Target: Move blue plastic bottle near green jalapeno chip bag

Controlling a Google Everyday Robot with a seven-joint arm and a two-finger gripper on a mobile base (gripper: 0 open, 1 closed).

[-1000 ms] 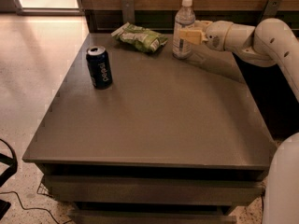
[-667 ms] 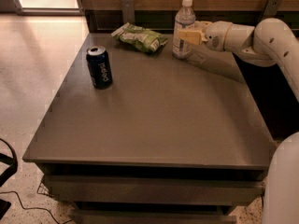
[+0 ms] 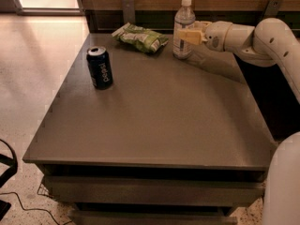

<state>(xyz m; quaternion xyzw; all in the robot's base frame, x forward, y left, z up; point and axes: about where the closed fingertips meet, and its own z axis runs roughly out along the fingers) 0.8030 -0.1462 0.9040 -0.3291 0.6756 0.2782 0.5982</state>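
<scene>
Blue plastic bottle [image 3: 183, 18] standing upright at 12 o'clock edge of table [image 3: 159, 121], w/ green jalapeno chip bag [image 3: 140, 37] lying near at its 9 o'clock. Gripper [image 3: 188, 33] reaching in from 3 o'clock, sitting against bottle label; grip state can't tell. Soda can [image 3: 100, 68] standing at table's 10 o'clock, well apart.

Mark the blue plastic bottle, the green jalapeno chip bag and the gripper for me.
blue plastic bottle [image 3: 182, 29], camera view, middle of its body.
green jalapeno chip bag [image 3: 143, 38], camera view, centre of the wrinkled bag.
gripper [image 3: 190, 33], camera view, its tip, close by the bottle's side.
</scene>
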